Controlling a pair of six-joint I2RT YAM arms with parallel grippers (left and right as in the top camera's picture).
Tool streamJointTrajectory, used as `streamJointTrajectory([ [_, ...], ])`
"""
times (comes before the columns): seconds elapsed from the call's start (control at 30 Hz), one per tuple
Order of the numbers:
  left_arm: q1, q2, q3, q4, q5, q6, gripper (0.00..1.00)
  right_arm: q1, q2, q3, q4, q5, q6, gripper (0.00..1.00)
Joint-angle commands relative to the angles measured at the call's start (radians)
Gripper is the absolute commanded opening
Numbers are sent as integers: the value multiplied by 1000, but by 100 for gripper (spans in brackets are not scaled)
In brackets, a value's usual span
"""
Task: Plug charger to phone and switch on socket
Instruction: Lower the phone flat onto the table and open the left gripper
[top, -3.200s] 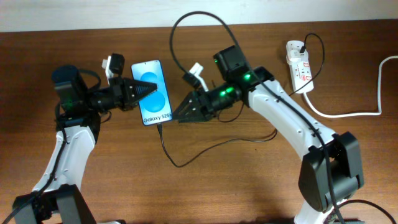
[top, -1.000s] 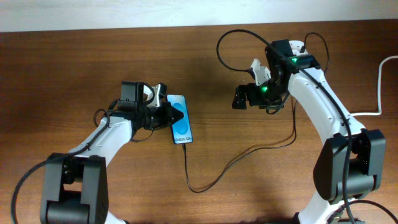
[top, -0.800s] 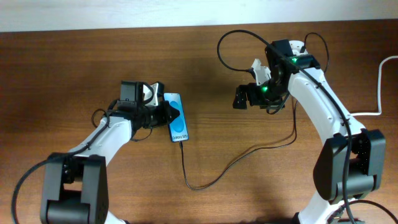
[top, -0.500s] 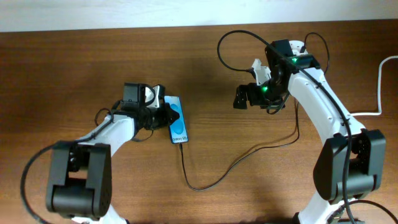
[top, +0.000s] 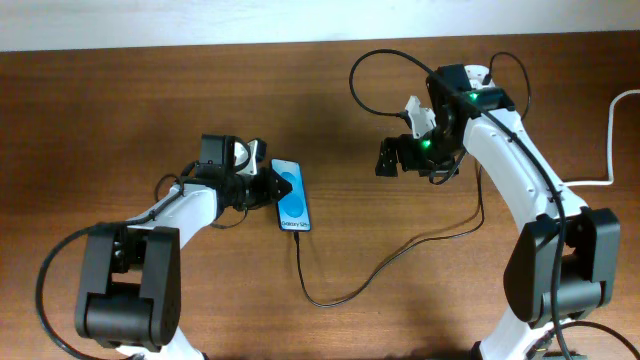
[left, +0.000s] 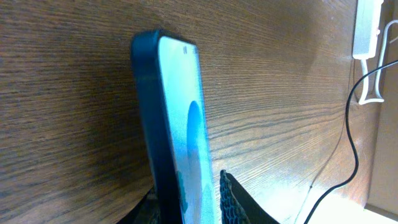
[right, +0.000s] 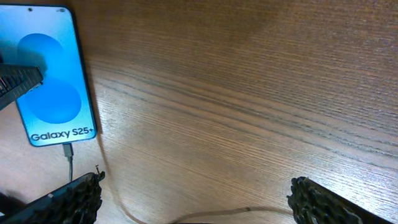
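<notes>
- The phone (left: 177, 124) leans on its long edge on the wooden table (left: 68, 93). It is seen nearly end-on and runs from 6 o'clock up towards 11 o'clock.
- Its bright blue screen faces 3 o'clock.
- A ribbed black finger pad (left: 239, 202) sits just beside the screen at 5 o'clock; whether it touches is unclear.
- The white socket (left: 367, 25) shows at 2 o'clock.
- The charger (left: 349, 134) cable curves down at 3 o'clock.

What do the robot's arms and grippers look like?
The left arm and right arm have white shells with black joints. The right one shows green lights and a looping black cable. The left gripper and right gripper are black with ridged fingers.
</notes>
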Motion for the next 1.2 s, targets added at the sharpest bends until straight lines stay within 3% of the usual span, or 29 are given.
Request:
streamJointTrajectory([
  [0.0, -1, 12, 9, -3, 0, 16, 29, -6, -8, 12, -6, 9, 0, 98],
  [1.17, 8, 10, 9, -109, -138, -11, 39, -6, -8, 12, -17, 10, 0, 98],
])
